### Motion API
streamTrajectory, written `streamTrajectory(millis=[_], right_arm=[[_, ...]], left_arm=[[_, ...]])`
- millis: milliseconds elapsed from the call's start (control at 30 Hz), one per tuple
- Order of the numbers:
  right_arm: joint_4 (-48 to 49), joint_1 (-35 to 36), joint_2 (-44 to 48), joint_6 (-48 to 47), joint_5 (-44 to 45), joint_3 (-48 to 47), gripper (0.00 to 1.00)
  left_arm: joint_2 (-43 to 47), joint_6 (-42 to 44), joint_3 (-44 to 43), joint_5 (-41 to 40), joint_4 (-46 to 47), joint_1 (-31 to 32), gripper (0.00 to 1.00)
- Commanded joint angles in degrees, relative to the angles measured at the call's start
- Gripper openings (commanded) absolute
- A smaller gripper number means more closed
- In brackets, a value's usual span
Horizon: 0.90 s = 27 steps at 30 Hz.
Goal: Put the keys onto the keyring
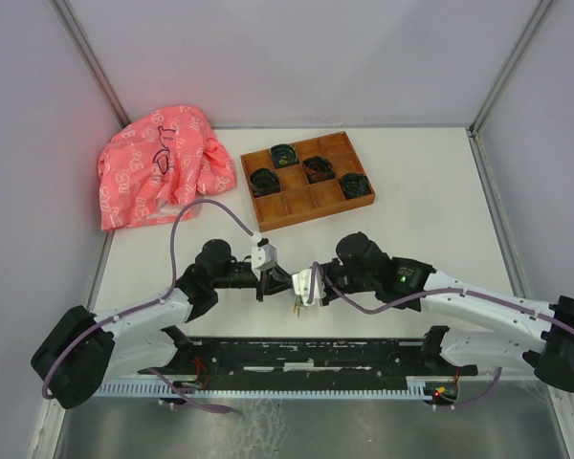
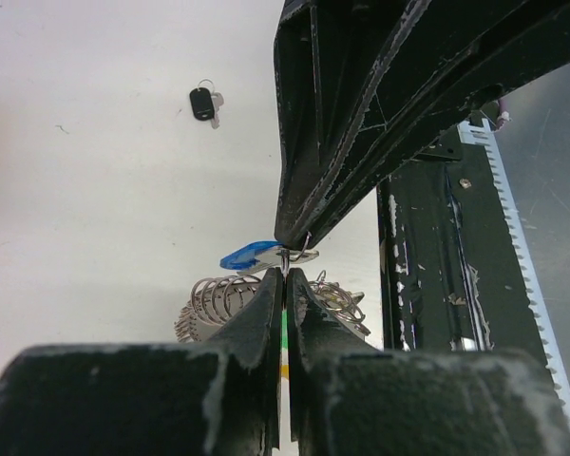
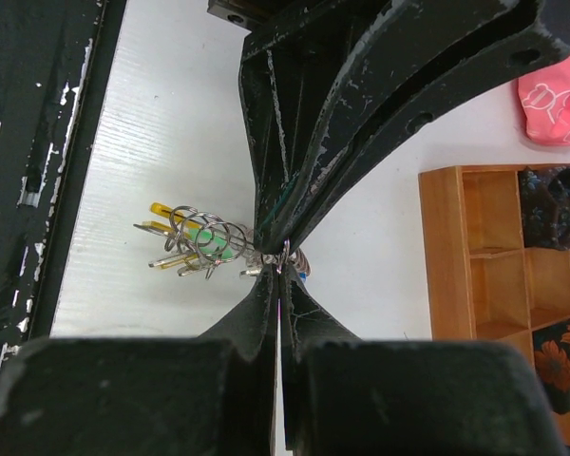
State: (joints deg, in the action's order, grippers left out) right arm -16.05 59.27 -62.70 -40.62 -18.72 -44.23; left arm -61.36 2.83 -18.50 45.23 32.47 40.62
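Right now your left gripper [image 2: 285, 280] is pinched shut on the keyring [image 2: 214, 302]. I judge this is to brace the loop so a key can be fed on. Just to its right, tips almost touching, your right gripper [image 3: 279, 268] is clamped on the blue key [image 2: 247, 255], offering it to the ring. The black key [image 2: 202, 103] lies well apart on the white table [image 1: 430, 191], not yet threaded. A pink cloth [image 1: 153, 172] sits far left and a wooden tray [image 1: 252, 191] lies to its right, with pale walls [image 1: 316, 57] around.
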Motion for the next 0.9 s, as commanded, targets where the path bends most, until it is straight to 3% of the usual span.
streamTrajectory(millis=[0, 400, 867], right_arm=[[0.5, 0.3, 3.2, 0.2, 3.4, 0.2, 0.01], [4.4, 0.3, 3.7, 2.4, 4.2, 4.5, 0.01], [10.8, 0.8, 1.2, 5.6, -0.9, 6.4, 0.01]], left_arm=[[2.3, -0.6, -0.5, -2.8, 2.1, -0.1, 0.03], [6.0, -5.0, 2.3, -7.4, 8.6, -0.1, 0.03], [2.8, -9.8, 3.6, -9.8, 17.6, -0.1, 0.03]])
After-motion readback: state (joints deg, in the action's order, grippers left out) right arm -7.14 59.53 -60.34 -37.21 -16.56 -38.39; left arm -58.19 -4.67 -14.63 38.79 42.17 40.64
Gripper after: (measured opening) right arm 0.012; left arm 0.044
